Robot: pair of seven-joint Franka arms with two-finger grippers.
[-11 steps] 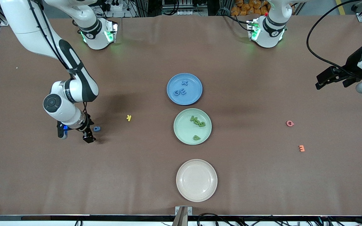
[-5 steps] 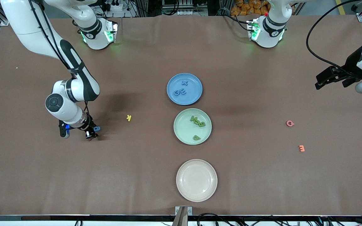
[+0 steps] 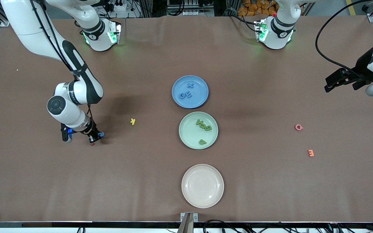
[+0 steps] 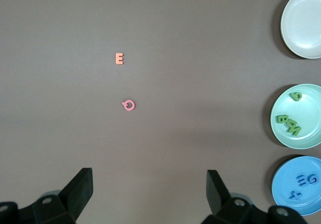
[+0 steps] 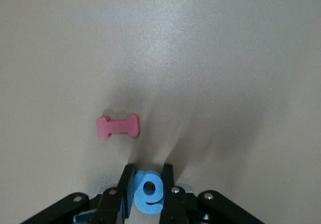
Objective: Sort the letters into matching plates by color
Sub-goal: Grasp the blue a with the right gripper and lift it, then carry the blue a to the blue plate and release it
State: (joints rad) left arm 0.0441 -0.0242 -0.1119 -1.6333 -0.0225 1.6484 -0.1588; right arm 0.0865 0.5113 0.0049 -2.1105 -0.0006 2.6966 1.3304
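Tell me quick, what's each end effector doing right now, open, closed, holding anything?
Left end effector: open, empty, up over the left arm's end of the table.
Right end effector: closed on the blue letter, at table level beside the dark red letter.

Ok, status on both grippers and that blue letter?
Right gripper shut on blue letter, at table level. Left gripper open, waiting. Dark red letter lies close beside.
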